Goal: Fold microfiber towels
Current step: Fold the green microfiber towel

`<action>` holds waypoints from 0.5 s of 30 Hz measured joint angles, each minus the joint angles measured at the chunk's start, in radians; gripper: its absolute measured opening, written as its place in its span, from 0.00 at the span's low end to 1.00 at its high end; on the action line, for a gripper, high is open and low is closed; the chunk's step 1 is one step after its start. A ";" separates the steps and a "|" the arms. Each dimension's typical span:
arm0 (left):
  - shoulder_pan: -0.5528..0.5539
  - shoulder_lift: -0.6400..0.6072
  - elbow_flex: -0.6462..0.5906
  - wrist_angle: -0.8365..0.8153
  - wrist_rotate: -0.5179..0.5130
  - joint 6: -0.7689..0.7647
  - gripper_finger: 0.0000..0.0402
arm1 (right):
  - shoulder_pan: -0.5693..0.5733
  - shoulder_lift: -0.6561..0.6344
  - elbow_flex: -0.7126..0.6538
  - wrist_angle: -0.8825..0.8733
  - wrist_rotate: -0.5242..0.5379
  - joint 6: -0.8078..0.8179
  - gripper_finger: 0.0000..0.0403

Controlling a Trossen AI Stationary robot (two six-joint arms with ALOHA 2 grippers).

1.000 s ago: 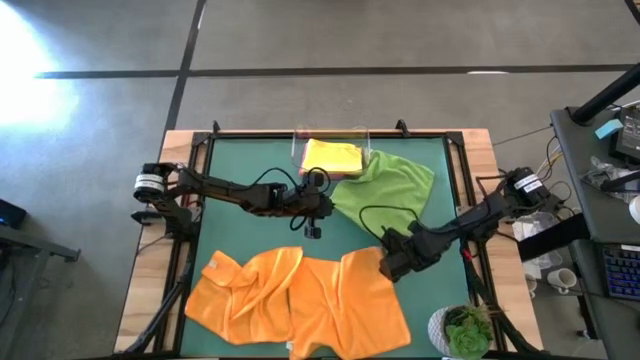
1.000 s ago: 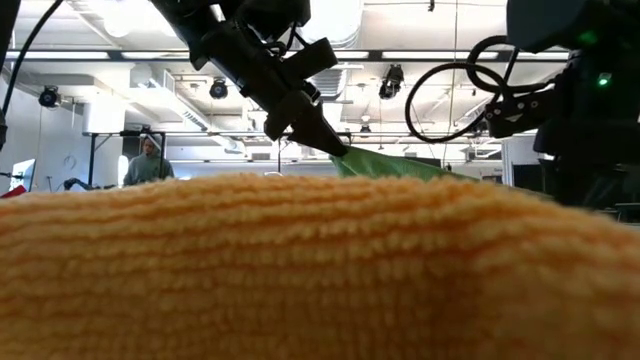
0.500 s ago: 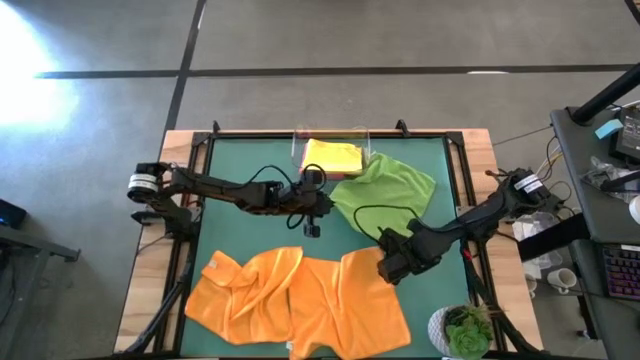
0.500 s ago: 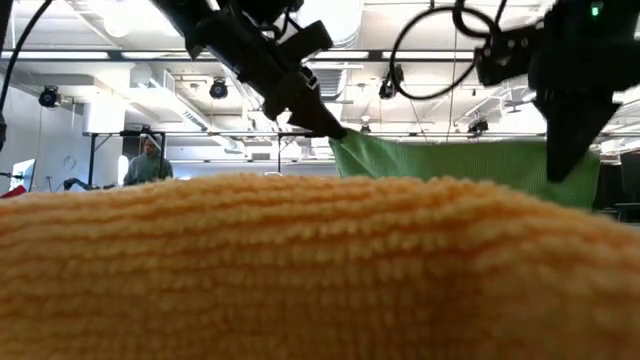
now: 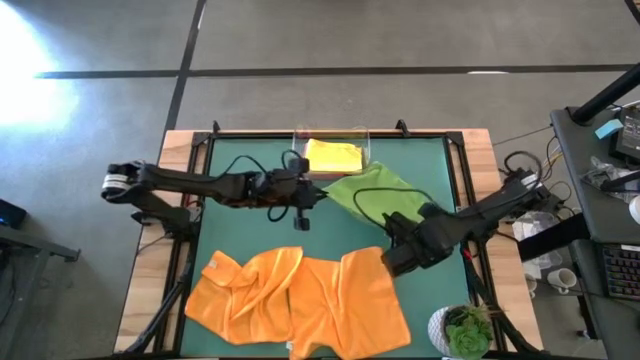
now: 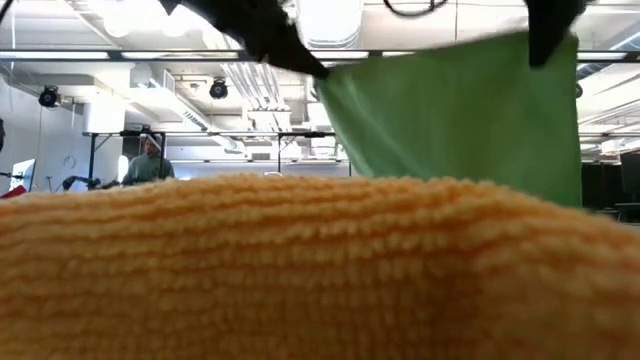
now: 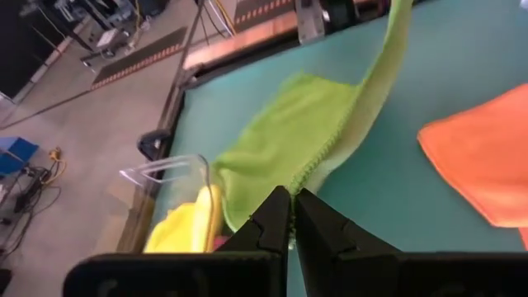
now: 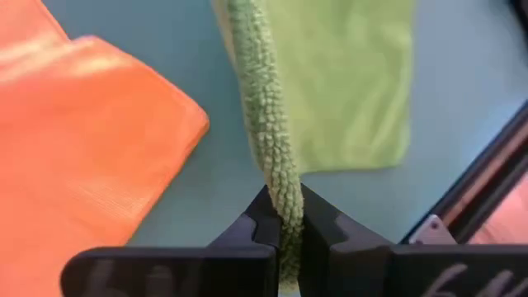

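The green towel (image 5: 378, 192) is held up by its near edge between my two grippers, and its far part lies on the green mat. In the low view it hangs as a sheet (image 6: 460, 110). My left gripper (image 5: 312, 196) is shut on its left near corner. My right gripper (image 5: 396, 232) is shut on its right near corner. A folded yellow towel (image 5: 333, 155) lies in the clear tray (image 5: 297, 150) at the far edge. Two orange towels (image 5: 300, 300) lie rumpled at the near edge. The pink towel is hidden. My left gripper pinches the green towel's hemmed edge at a corner (image 7: 304, 177) between its two fingers, coming from the table's left. The corner is lifted clear, and the edge runs taut toward the other gripper. My right gripper pinches the towel's edge (image 8: 279, 194) between its two fingers, coming from the table's right and near side. The edge is bunched into a thick fold between the fingers. The cloth beyond it drops to the mat.
The mat's black frame (image 5: 460, 180) runs around the work area. A potted plant (image 5: 462, 330) stands at the near right corner. The orange towels fill the low view's lower half (image 6: 300, 270). A person (image 6: 150, 160) stands far behind in the room.
Both grippers have gone up, shut on the green towel's near corners. Its near edge has been lifted clear and drawn taut between them, so the cloth now hangs as a sheet while its far part stays on the mat. My left gripper has also drawn a little toward the table's left.
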 joint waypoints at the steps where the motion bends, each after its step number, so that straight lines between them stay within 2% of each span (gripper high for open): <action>1: 0.000 -0.019 0.000 -0.007 0.001 0.000 0.00 | 0.001 0.000 0.030 -0.022 0.008 0.011 0.02; 9: -0.002 -0.149 0.000 -0.025 0.125 -0.008 0.00 | 0.002 0.001 0.221 -0.030 0.092 -0.077 0.02; 15: -0.013 -0.231 0.003 -0.099 0.134 -0.009 0.00 | 0.002 0.003 0.355 -0.031 0.205 -0.176 0.02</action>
